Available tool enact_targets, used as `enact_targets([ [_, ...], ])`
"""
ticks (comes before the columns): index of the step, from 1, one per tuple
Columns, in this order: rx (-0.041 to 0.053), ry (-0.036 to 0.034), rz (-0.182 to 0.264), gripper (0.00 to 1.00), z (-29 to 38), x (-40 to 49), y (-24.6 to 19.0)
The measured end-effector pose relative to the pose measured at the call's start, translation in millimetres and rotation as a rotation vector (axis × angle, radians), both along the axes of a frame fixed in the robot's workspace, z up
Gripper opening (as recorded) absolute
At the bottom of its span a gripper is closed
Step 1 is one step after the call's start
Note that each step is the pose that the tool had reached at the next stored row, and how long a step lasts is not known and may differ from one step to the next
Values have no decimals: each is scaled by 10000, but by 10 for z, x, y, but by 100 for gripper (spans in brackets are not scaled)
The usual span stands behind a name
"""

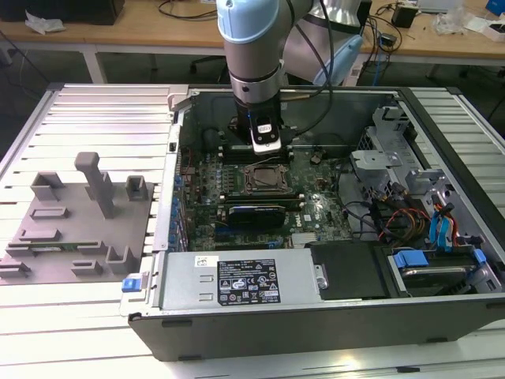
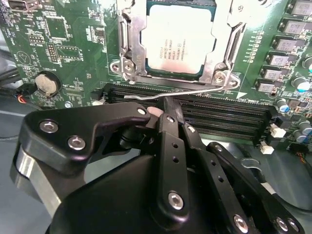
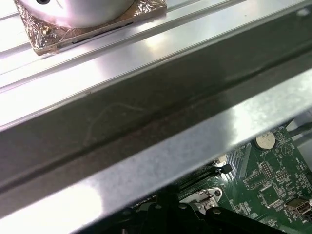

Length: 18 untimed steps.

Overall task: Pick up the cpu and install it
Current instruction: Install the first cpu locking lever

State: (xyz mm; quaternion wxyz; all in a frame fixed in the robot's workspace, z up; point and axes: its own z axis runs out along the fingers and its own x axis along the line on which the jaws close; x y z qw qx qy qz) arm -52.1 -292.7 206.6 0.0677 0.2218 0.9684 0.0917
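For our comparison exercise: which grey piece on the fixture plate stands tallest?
The T-topped post; it rises well above the low blocks around it.

Slatted metal table (image 1: 102,118), open computer case (image 1: 316,332), grey fixture plate (image 1: 79,209)

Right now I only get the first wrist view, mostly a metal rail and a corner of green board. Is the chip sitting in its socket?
Observer: Yes. In the second wrist view the chip lies flat in the socket, with the metal frame around it.
Operator: Is the gripper holding anything?
Observer: No. The gripper is shut on nothing, and its tip is right beside the thin wire lever that runs along the socket's edge.
Operator: And how does the arm stand overall?
Observer: In the exterior view the arm comes straight down into the open computer case, on the socket's far side.
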Motion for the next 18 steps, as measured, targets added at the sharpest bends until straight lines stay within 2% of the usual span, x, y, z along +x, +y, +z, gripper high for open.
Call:
enact_targets([
  [4,-1,0,0,11,3,-1,0],
  [6,4,-1,-1,11,28,-1,0],
  [8,12,-1,-1,11,63,-1,1],
  [9,26,-4,-1,11,121,0,5],
  [12,38,-7,0,11,199,0,12],
  [15,41,-9,0,11,209,-1,11],
  [18,39,-8,0,11,210,-12,-12],
])
